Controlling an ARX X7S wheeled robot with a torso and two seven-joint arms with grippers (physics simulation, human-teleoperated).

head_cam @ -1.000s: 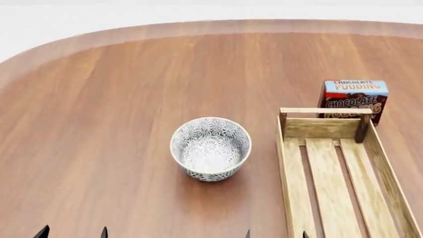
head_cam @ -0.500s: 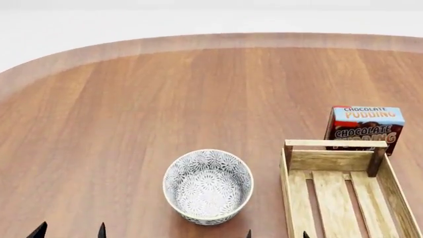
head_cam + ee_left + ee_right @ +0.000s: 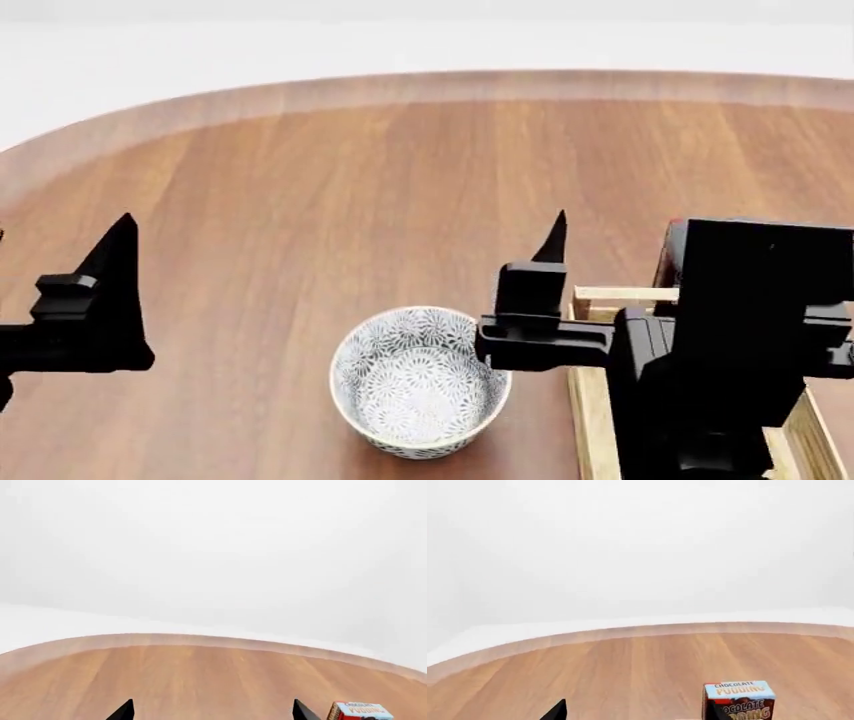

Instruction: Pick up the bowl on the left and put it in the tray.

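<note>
Your small round white bowl with the dark grey-blue floral pattern (image 3: 420,380) sat upright on the reddish-brown wooden table (image 3: 334,180), near its front edge and free of both grippers. Just to its right lay the long light-wood slatted tray (image 3: 594,400), mostly hidden behind your right arm; parts of the left, right and far end rails showed.

Your right gripper (image 3: 550,300) hung above the table beside the bowl's right rim. Both its dark fingertips (image 3: 557,711) showed well apart in the right wrist view, so its jaws stood apart with nothing between them.

Your left gripper (image 3: 94,320) hovered well left of the bowl, its two tips likewise spread wide in the left wrist view, holding nothing.

The chocolate pudding box (image 3: 739,700) stood upright beyond the tray.
</note>
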